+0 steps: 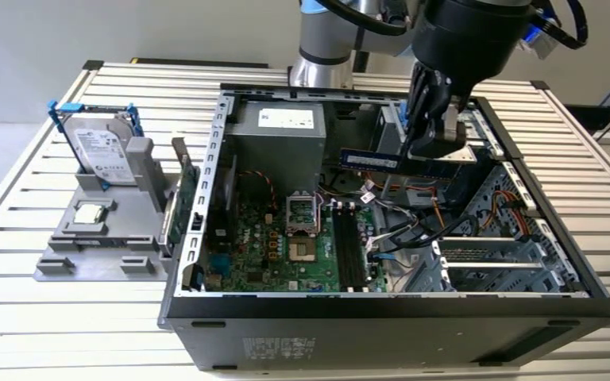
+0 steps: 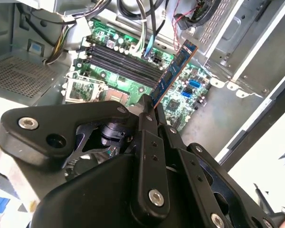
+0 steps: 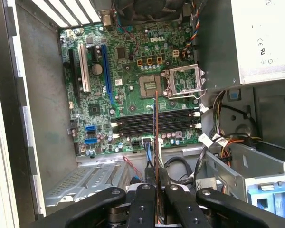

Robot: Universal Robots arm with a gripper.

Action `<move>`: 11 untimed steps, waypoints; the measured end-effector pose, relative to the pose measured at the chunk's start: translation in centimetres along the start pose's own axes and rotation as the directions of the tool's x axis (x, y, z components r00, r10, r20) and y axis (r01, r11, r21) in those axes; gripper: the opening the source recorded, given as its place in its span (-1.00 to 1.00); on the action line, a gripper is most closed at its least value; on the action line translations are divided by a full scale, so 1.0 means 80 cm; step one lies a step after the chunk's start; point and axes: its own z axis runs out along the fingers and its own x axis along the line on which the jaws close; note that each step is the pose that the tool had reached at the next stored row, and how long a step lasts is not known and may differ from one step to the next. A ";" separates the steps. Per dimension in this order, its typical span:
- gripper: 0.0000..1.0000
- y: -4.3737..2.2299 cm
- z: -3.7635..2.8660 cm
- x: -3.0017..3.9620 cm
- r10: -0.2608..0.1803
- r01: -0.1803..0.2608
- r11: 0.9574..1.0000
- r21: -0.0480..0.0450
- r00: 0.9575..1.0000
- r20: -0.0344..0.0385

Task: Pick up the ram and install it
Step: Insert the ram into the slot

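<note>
At the exterior view's left, a grey stand (image 1: 102, 252) sits on the slatted table (image 1: 29, 317). A silver hard drive (image 1: 104, 151) in a blue frame is propped upright at the back of the stand. A small square processor chip (image 1: 91, 213) lies flat in front of the drive.

Just beside the stand is the open computer case (image 1: 390, 313), lying on its side. Inside, the green motherboard (image 1: 273, 238) covers the floor. The grey power supply (image 1: 273, 131) is behind it, and the black memory slots (image 1: 348, 238) run along the board's right edge.

Farther right, above the cables, the arm reaches down into the case. Its gripper (image 1: 432, 152) pinches the ram (image 1: 374, 161) near its middle, fingers pressed onto both flat faces. The stick juts out level on both sides of the fingers, up in the air and apart from the board.

In both wrist views the ram (image 2: 173, 71) (image 3: 155, 137) points out from the gripper (image 2: 153, 111) (image 3: 156, 190). It lies crosswise to the slots (image 3: 152, 123) beneath it and touches only the fingers.
</note>
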 end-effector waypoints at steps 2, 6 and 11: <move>-1.00 0.0000 0.0000 0.0000 0.023 -0.023 1.000 -0.001 1.000 0.000; -1.00 0.0000 0.0000 0.0000 0.069 -0.069 0.998 -0.002 0.998 0.001; -1.00 0.0000 0.0000 0.0000 0.110 -0.110 0.994 -0.003 0.994 0.002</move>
